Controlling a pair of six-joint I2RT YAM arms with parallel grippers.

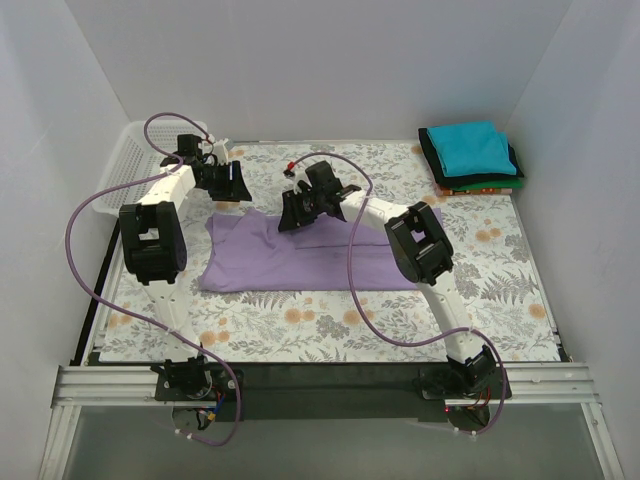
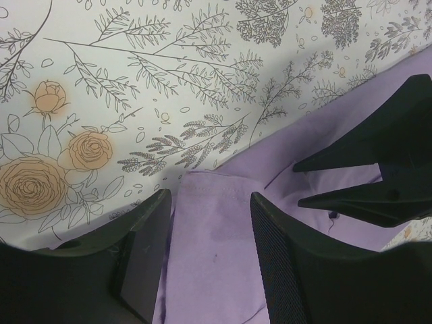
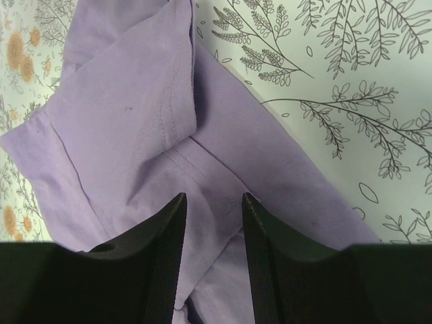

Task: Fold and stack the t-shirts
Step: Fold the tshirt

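Observation:
A large lavender-purple t-shirt (image 1: pixel 300 258) lies partly folded on the floral cloth in the middle of the table. My left gripper (image 1: pixel 228 185) is at its far left corner. In the left wrist view this gripper (image 2: pixel 210 196) is open, its jaws astride a hemmed edge of the shirt (image 2: pixel 209 270). My right gripper (image 1: pixel 295 212) is over the shirt's far edge. In the right wrist view it (image 3: pixel 213 197) is open, its jaws astride a stitched fold of the shirt (image 3: pixel 121 121). Folded teal (image 1: pixel 472 148), dark green (image 1: pixel 434 160) and orange-red (image 1: pixel 482 188) t-shirts are stacked at the back right.
A white mesh basket (image 1: pixel 128 162) stands at the back left, beside the left arm. The floral table cloth (image 1: pixel 300 325) covers the table. White walls close in the back and both sides. The right gripper's fingers (image 2: pixel 378 169) show in the left wrist view.

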